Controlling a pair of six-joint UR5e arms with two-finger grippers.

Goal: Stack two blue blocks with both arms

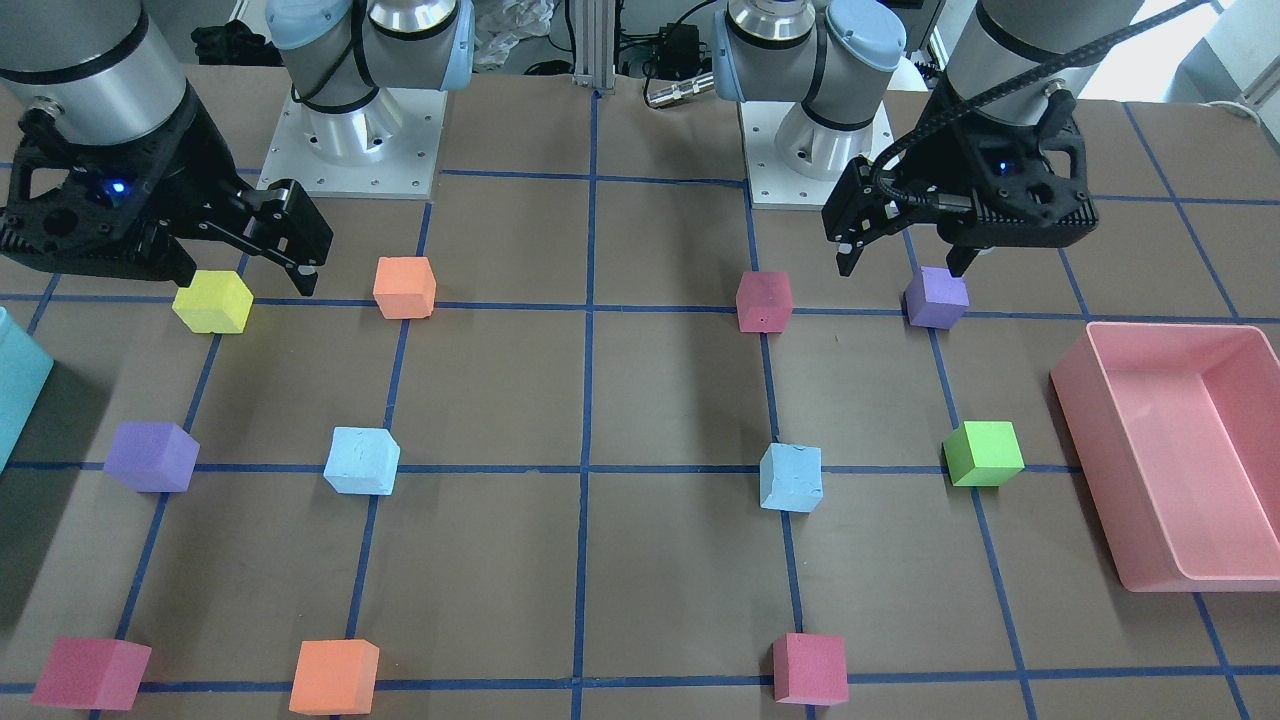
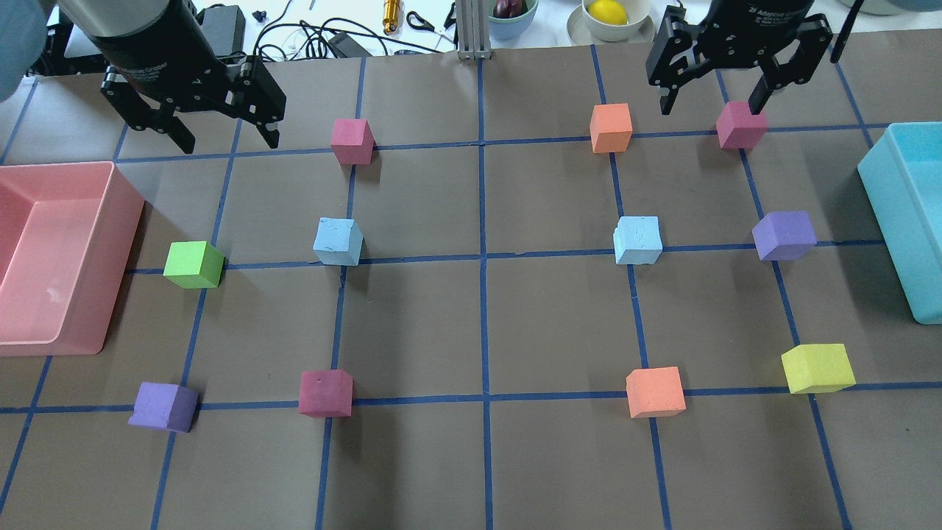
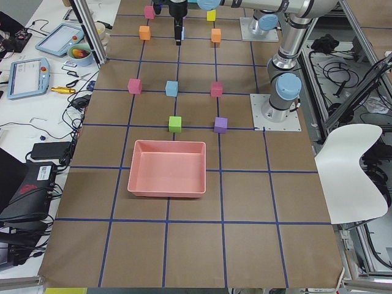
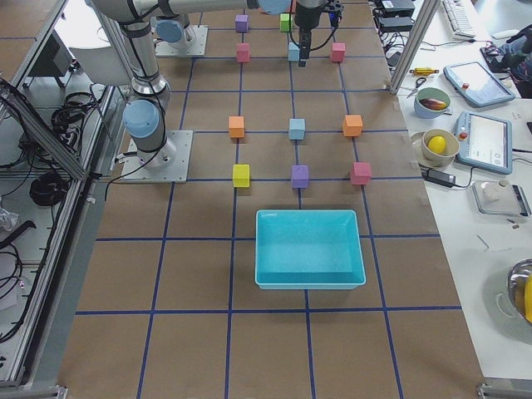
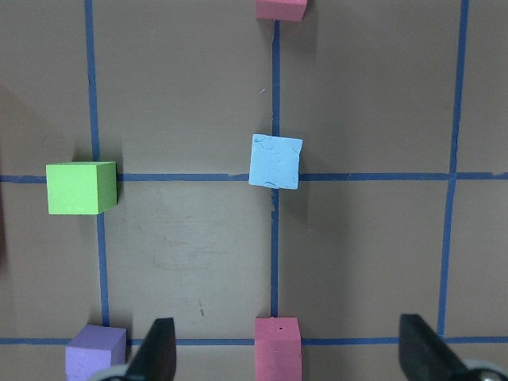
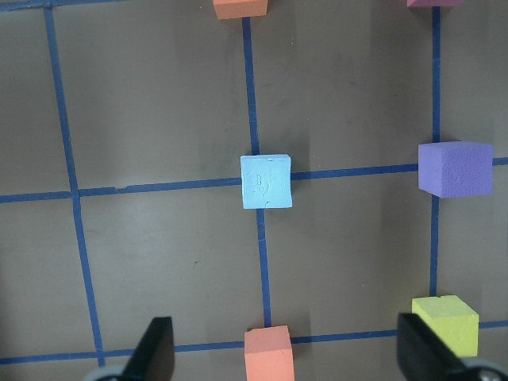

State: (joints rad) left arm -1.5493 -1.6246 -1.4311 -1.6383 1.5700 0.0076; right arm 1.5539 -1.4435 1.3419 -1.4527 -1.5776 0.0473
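Note:
Two pale blue blocks lie apart on the brown table, one on my left half (image 2: 338, 241) and one on my right half (image 2: 637, 240). In the front-facing view they sit at mid-depth, the left one (image 1: 791, 477) and the right one (image 1: 361, 461). My left gripper (image 2: 229, 140) is open and empty, raised high over the table; its wrist view shows the left blue block (image 5: 275, 160) ahead of the fingers (image 5: 159, 353). My right gripper (image 2: 710, 105) is open and empty, also raised; its wrist view shows the right blue block (image 6: 266, 181) ahead of the fingers (image 6: 155, 349).
A pink bin (image 2: 121, 221) stands at the left edge and a teal bin (image 2: 894, 213) at the right edge. Green (image 2: 193, 264), purple (image 2: 784, 235), crimson (image 2: 325, 392), orange (image 2: 655, 391) and yellow (image 2: 817, 367) cubes sit on grid crossings around the blue blocks.

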